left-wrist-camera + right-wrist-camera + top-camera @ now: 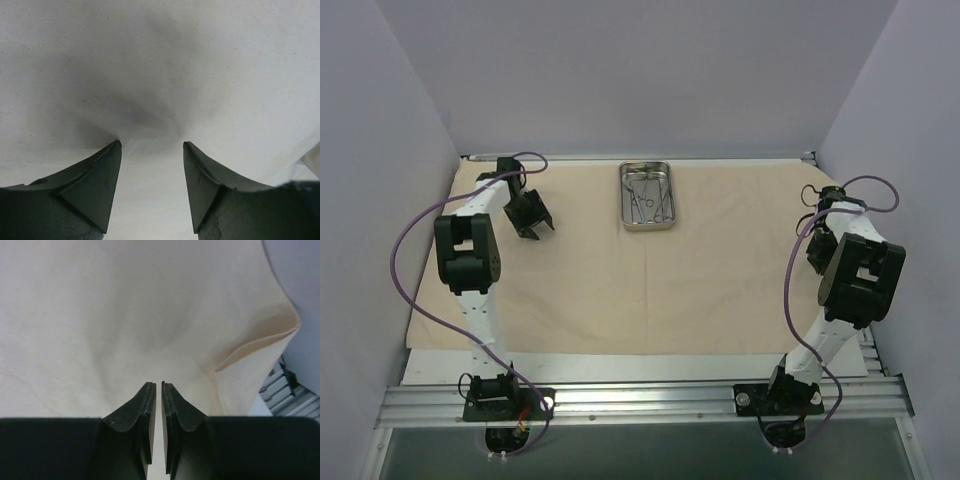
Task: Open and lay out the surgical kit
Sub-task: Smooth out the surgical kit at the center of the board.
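Observation:
The beige cloth wrap [620, 290] lies spread flat over the table. At its back centre stands the steel tray [623, 200], holding several thin ring-handled instruments [648, 197]. My left gripper [528, 215] is at the back left of the cloth. In the left wrist view it [152, 144] is open, its tips pressed on the cloth [160, 60], which puckers between them. My right gripper [817, 250] is at the cloth's right edge. In the right wrist view it [159, 384] is nearly shut above the cloth [100, 315], with nothing between the tips.
A raised fold of the cloth's edge [260, 340] sits just right of my right gripper. Pale walls close in the back and both sides. A metal rail [640, 400] carries both arm bases along the near edge. Purple cables [405, 250] loop beside each arm.

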Motion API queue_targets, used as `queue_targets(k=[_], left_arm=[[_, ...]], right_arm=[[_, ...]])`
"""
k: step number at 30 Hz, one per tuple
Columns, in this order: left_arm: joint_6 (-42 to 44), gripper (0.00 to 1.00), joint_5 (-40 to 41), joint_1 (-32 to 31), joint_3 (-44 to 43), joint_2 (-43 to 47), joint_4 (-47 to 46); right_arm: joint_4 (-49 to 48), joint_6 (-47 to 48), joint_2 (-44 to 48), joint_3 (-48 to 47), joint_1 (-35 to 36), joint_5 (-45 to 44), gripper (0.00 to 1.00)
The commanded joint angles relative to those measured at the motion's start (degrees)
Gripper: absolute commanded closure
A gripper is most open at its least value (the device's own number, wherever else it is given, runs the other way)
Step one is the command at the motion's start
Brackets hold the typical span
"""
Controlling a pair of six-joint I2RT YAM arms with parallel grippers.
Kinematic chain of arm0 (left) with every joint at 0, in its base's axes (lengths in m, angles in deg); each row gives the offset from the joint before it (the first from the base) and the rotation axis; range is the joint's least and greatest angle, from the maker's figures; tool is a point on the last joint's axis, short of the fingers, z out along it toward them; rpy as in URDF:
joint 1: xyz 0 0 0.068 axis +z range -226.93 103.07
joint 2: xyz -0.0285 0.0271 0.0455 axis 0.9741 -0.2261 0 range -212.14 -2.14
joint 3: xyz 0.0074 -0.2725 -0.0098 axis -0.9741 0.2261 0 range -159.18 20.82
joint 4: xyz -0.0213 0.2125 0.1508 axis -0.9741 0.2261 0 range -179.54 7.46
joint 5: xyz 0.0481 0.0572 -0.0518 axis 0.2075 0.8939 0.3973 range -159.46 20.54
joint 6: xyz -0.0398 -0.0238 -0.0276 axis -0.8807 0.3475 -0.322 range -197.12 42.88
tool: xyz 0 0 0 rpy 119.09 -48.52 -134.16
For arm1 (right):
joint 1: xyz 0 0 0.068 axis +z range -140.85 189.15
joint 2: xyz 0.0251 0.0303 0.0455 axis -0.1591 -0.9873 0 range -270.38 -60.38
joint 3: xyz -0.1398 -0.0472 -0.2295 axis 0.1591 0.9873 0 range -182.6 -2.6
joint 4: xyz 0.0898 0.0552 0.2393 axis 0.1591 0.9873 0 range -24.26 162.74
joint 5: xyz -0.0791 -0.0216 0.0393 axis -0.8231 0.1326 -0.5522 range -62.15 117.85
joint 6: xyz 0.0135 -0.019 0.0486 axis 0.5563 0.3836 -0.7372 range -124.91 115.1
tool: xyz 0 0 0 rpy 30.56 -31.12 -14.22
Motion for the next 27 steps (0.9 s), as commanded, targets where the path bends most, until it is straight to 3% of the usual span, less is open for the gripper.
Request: queue_targets(k=[1,10,15,18,22,24,25,27], left_arm=[[0.31,0.38,-1.07,0.24,2.65,1.99,-3.58],[-0.74,0.38,0.07,1.81,6.69,2.08,-3.41],[-2.15,0.38,-1.25,4.63,9.16,2.08,-4.02],[-2.41,0.38,-2.65,5.16,9.34,2.17,-4.11],[-2.24,0.38,-2.92,4.90,9.60,4.01,-5.07],[-2.24,0.38,-2.48,4.28,10.12,4.63,-5.69],[-2.41,0.38,-2.65,4.19,10.30,4.63,-5.78],[-2.59,0.38,-2.92,4.19,10.48,4.45,-5.78]], right_arm=[[3.89,8.01,-1.13,-0.71,-1.44,-3.83,0.89],[6.01,11.71,-0.53,2.02,-4.08,-12.78,1.00],[7.94,13.28,-2.19,1.48,-6.36,-23.48,1.00],[6.46,16.61,-1.67,6.92,-8.12,-22.04,1.00],[5.41,17.40,4.29,5.09,-4.98,-30.44,1.00],[4.35,19.87,7.99,4.74,-2.68,-25.13,1.00],[4.34,21.71,8.70,4.65,-2.24,-18.39,1.00],[3.21,22.69,9.76,5.70,1.18,-17.80,1.00]])
